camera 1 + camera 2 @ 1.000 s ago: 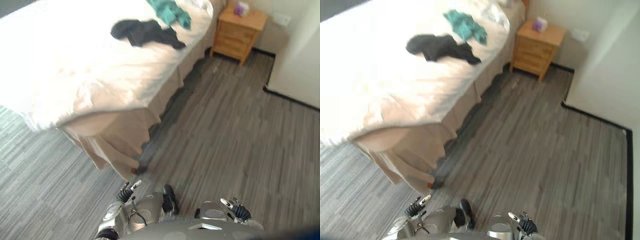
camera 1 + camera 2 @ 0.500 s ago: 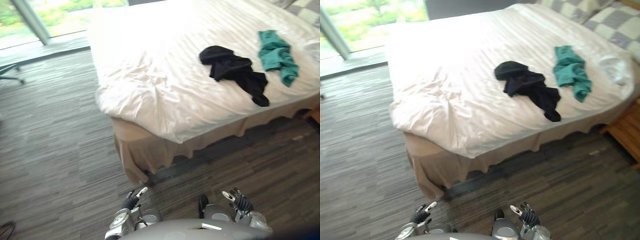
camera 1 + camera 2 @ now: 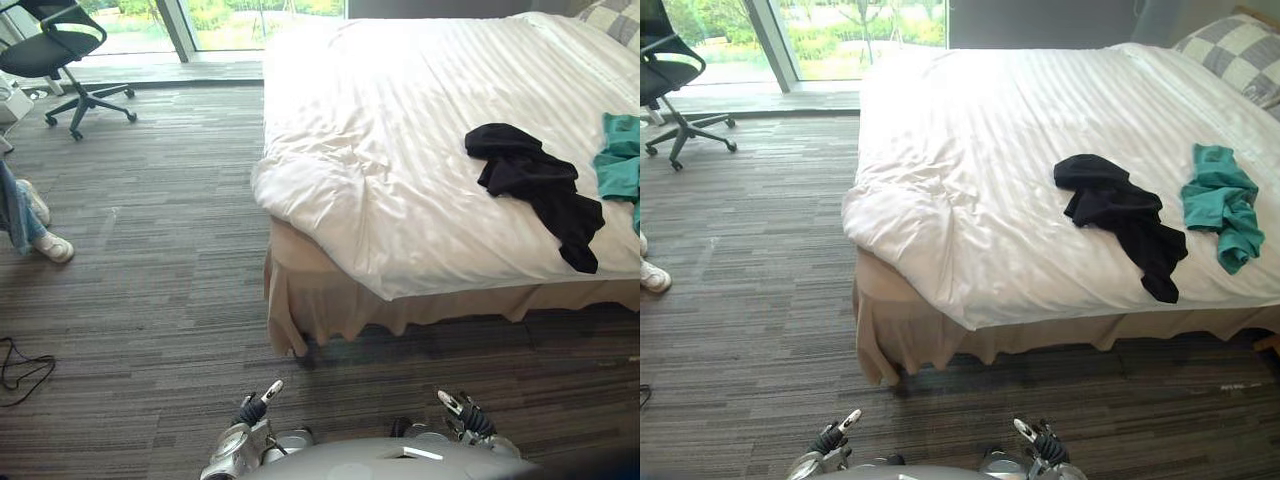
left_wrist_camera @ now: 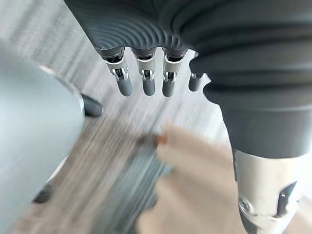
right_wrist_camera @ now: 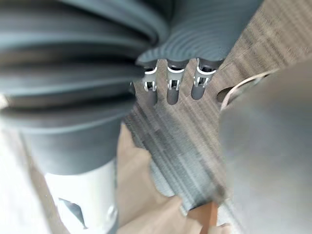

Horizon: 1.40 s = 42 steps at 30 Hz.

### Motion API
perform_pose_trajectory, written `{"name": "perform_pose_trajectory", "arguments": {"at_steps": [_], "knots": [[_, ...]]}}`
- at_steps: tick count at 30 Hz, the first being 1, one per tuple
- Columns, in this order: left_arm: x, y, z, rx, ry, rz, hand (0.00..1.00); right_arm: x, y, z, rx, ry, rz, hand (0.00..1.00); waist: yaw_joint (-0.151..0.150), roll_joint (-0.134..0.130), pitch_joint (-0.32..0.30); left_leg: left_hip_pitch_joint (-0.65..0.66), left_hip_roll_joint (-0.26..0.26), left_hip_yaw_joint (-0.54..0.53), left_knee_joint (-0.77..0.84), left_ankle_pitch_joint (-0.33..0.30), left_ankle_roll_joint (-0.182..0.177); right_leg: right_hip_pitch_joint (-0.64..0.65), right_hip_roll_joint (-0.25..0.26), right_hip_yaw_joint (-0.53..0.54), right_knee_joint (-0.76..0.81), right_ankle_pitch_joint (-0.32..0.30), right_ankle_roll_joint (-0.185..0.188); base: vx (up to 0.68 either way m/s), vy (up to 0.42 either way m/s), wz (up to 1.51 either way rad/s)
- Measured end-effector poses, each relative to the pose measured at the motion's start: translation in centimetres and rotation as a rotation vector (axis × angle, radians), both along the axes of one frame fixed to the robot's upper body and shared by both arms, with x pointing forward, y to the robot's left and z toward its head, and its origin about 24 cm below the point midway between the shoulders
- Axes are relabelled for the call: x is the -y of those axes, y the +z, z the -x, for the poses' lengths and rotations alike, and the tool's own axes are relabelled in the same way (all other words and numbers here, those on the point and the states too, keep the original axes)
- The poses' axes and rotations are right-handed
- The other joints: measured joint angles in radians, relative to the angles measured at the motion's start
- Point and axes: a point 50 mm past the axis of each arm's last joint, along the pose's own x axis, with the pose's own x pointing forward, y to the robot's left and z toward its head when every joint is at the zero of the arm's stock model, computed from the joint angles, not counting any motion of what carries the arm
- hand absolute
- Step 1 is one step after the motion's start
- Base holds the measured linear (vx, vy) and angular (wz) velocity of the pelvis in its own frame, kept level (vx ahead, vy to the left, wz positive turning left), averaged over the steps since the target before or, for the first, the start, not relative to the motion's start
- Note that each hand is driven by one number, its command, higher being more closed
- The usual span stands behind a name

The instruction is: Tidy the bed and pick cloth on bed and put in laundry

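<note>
A black cloth (image 3: 1125, 215) lies crumpled on the white duvet of the bed (image 3: 970, 180), towards its right side. Just right of it lies a teal cloth (image 3: 1223, 200). The duvet is rumpled at the near left corner. My left hand (image 3: 255, 405) hangs low by my side, well short of the bed, its fingers (image 4: 144, 80) straight and holding nothing. My right hand (image 3: 462, 412) hangs the same way, its fingers (image 5: 173, 87) straight over the floor and bed skirt.
A checked pillow (image 3: 1230, 50) lies at the bed's far right. A beige bed skirt (image 3: 330, 310) hangs to the carpet. A black office chair (image 3: 60, 50) stands far left by the window. A person's leg and white shoe (image 3: 50, 245) show at the left edge.
The camera has swung left: the nightstand is out of view, and the bed's foot, the chair and the window are in view. The cloths lie as before; both hands stay low.
</note>
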Motion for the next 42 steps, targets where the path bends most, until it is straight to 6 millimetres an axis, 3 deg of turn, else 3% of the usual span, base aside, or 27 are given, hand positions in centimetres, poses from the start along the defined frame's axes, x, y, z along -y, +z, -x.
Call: {"name": "perform_pose_trajectory", "arguments": {"at_steps": [2,5,7,8,9,12,13,16,19,21,25,28,31,32,37,42], "knots": [[-2.0,0.4,0.6,0.015,0.191,-0.041,0.0,0.2,0.0,0.3,-0.006,-0.015,0.0,0.0,-0.003,0.002,0.0,0.001,-0.002,-0.001,-0.013,0.008,0.0,0.0,-0.002,-0.006,-0.002,0.0,0.001,0.0,0.018,0.1],[-7.0,2.2,0.8,0.131,0.504,-0.147,0.0,0.7,0.1,0.4,0.0,-0.02,0.003,0.0,-0.006,0.019,0.002,0.0,-0.004,-0.001,-0.014,0.008,0.0,0.001,-0.005,-0.011,-0.004,0.0,0.001,-0.01,0.019,0.05],[-12.4,5.3,0.4,0.288,0.69,-0.282,0.0,1.1,0.1,0.6,-0.003,-0.019,0.012,0.0,-0.006,0.026,-0.004,0.0,-0.004,-0.001,-0.017,0.008,0.0,0.005,-0.005,-0.022,-0.008,-0.001,0.002,-0.02,0.014,0.09],[-14.0,6.4,0.2,0.333,0.725,-0.329,0.0,1.3,0.1,0.9,-0.007,-0.02,0.017,0.0,-0.006,0.028,-0.007,0.001,-0.004,-0.001,-0.018,0.008,-0.001,0.008,-0.005,-0.025,-0.01,0.0,0.003,-0.02,0.015,0.08],[-16.5,8.6,-0.3,0.413,0.768,-0.414,0.0,1.6,0.1,1.4,-0.017,-0.022,0.027,0.0,-0.006,0.033,-0.015,0.001,-0.005,-0.001,-0.023,0.009,-0.001,0.009,-0.005,-0.026,-0.014,0.0,0.004,0.0,0.015,0.06],[-21.2,14.6,-2.6,0.635,0.826,-0.594,0.0,2.1,0.2,2.7,-0.04,-0.027,0.051,0.0,-0.004,0.046,-0.031,0.0,-0.008,0.0,-0.033,0.01,-0.001,0.01,-0.006,-0.026,-0.024,0.003,0.009,0.0,0.016,0.03],[-22.4,17.0,-4.1,0.717,0.803,-0.646,0.0,2.1,0.1,3.1,-0.048,-0.026,0.055,0.0,-0.003,0.047,-0.031,0.0,-0.008,0.001,-0.035,0.01,-0.001,0.01,-0.006,-0.026,-0.025,0.003,0.009,0.0,0.0,0.0],[-23.2,21.3,-7.6,0.826,0.661,-0.757,0.0,2.2,0.1,3.7,-0.066,-0.034,0.065,0.0,-0.004,0.05,-0.032,0.0,-0.008,0.009,-0.037,0.009,-0.003,0.008,-0.005,-0.023,-0.028,0.003,0.009,0.0,0.006,-0.03],[-21.4,27.4,-13.6,0.958,0.318,-0.94,0.0,2.2,0.3,3.9,-0.053,-0.043,0.068,0.0,-0.004,0.052,-0.035,0.001,-0.007,0.047,-0.037,0.003,-0.012,-0.006,-0.003,0.006,-0.029,0.004,0.01,0.01,0.02,-0.21],[-19.6,29.8,-16.1,1.021,0.157,-1.017,0.0,2.2,0.3,3.8,-0.05,-0.043,0.068,0.0,-0.012,0.054,-0.035,0.001,-0.007,0.065,-0.035,0.002,-0.015,-0.01,-0.002,0.016,-0.029,0.004,0.01,0.02,0.018,-0.18],[-12.7,33.8,-22.1,1.071,-0.372,-1.202,0.0,2.2,0.4,3.6,-0.034,-0.065,0.062,0.0,-0.048,0.057,-0.033,0.017,-0.007,0.141,-0.024,-0.008,-0.029,-0.018,-0.001,0.062,-0.027,0.004,0.008,0.03,0.016,-0.28],[-8.1,34.4,-25.1,1.03,-0.665,-1.254,0.0,2.7,0.6,3.2,-0.012,-0.087,0.075,0.0,-0.083,0.087,-0.017,0.013,-0.008,0.193,-0.017,-0.012,-0.034,-0.052,-0.002,0.104,-0.006,-0.001,0.001,0.02,0.01,-0.42],[-5.0,34.3,-27.0,0.957,-0.843,-1.3,0.0,2.9,0.7,3.2,-0.011,-0.093,0.075,0.0,-0.114,0.096,-0.005,-0.025,-0.007,0.227,0.023,-0.014,-0.033,-0.105,-0.011,0.133,0.052,-0.024,-0.01,-0.01,-0.007,-0.29],[-3.1,34.3,-28.2,0.919,-0.922,-1.322,0.0,3.1,0.7,3.1,-0.007,-0.1,0.077,0.0,-0.125,0.095,0.007,-0.052,-0.007,0.247,0.052,-0.016,-0.031,-0.153,-0.019,0.15,0.114,-0.051,-0.012,-0.01,-0.028,-0.15],[-1.4,34.2,-30.5,0.76,-0.958,-1.321,0.0,5.4,1.9,0.6,0.086,-0.09,0.132,0.0,-0.174,0.12,0.104,-0.125,-0.008,0.28,0.12,-0.037,-0.016,-0.295,-0.045,0.202,0.282,-0.114,-0.024,-0.05,-0.021,-0.18],[-1.8,35.4,-31.9,0.599,-0.934,-1.369,0.0,7.3,3.4,-2.1,0.207,-0.121,0.16,0.0,-0.205,0.13,0.206,-0.198,-0.012,0.306,0.161,-0.043,-0.005,-0.421,-0.062,0.24,0.394,-0.143,-0.037,-0.08,-0.042,-0.09]]}}
